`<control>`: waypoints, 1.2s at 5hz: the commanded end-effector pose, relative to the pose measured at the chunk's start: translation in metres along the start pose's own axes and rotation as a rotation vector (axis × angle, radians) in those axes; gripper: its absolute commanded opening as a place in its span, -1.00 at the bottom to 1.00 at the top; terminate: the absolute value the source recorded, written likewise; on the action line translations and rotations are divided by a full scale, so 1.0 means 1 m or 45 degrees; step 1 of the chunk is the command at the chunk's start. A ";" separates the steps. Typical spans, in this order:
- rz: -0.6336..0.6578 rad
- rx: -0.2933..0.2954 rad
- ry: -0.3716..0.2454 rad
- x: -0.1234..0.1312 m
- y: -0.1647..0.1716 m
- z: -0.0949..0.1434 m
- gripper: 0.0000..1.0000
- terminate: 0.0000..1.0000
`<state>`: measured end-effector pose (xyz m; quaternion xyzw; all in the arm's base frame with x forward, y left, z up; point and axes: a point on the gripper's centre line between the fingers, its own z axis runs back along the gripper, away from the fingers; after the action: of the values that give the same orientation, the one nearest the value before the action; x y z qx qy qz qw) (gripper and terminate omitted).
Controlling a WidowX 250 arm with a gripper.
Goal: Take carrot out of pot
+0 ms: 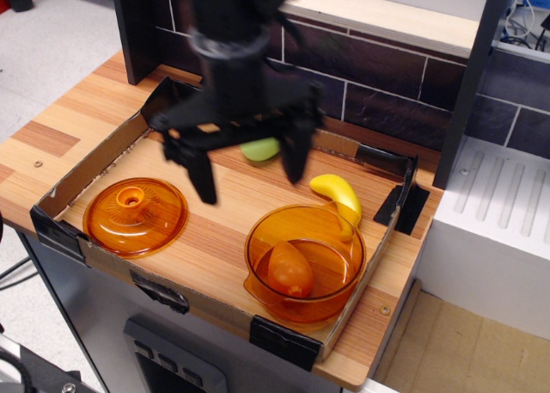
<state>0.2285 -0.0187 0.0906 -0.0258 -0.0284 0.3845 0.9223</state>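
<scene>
Wooden counter under dark tiles bears a shallow cardboard tray (101, 156) where the carrot (289, 269) lies inside the pot (347, 244), with the gripper (247, 168) spread wide above and left, presumably lining up to reach in.
</scene>
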 end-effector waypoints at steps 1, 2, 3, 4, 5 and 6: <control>-0.019 -0.018 -0.003 -0.026 -0.024 -0.015 1.00 -1.00; -0.005 0.004 -0.054 -0.028 -0.023 -0.031 1.00 -1.00; -0.008 0.016 -0.080 -0.028 -0.024 -0.044 1.00 -1.00; -0.022 0.040 -0.128 -0.030 -0.025 -0.055 1.00 -1.00; -0.008 0.050 -0.117 -0.026 -0.023 -0.058 1.00 -1.00; -0.019 0.069 -0.114 -0.027 -0.023 -0.066 1.00 -1.00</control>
<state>0.2248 -0.0568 0.0173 0.0241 -0.0487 0.3815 0.9228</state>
